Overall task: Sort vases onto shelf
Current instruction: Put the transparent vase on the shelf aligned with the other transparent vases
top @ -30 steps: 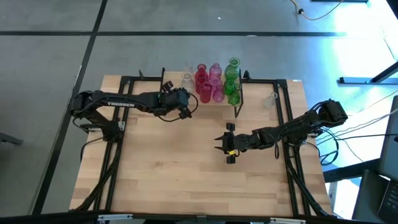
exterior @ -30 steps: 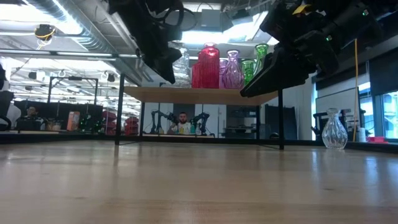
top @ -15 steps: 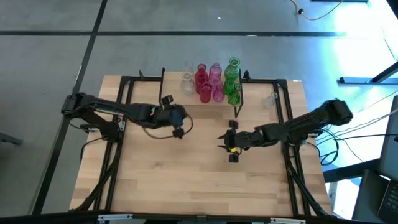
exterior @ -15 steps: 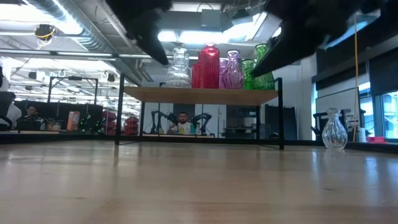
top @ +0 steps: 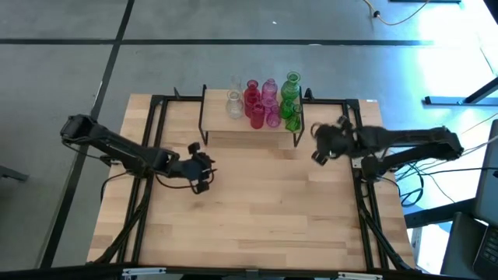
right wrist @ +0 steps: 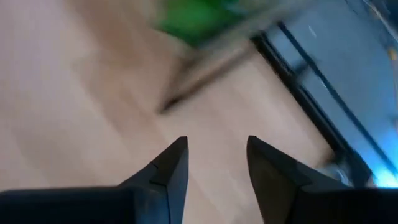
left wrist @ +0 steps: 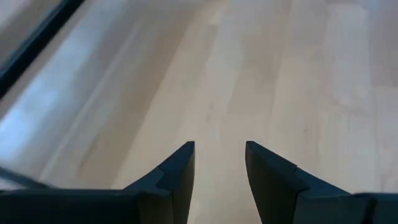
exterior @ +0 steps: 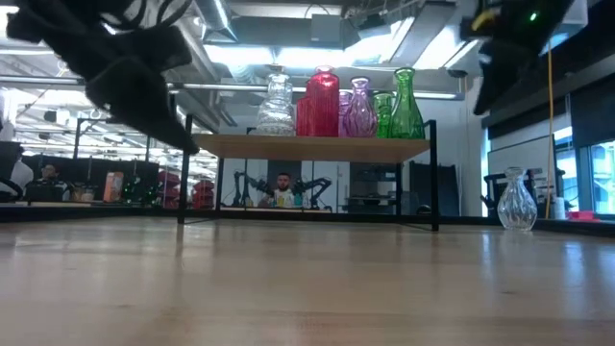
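High view: the shelf (top: pixel 214 138) carries clear, red, pink and green vases (top: pixel 263 103); one clear vase (top: pixel 339 124) stands on the table (top: pixel 257 218) beside it. Left claw (top: pixel 199 166) and right claw (top: pixel 318 144) both hang part-open, holding nothing.

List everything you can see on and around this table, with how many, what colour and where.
Shelf: one, light wood on black legs, far edge of the table.
Vases on the shelf: clear, red, pink, green; exact count unclear, they overlap.
Clear vase: one, on the table right of the shelf.
Table: one, light wood, black frame.
People: at least two, in the room behind.
Left gripper: jaws open, empty, over the table's left middle.
Right gripper: jaws open, empty, right of the shelf.
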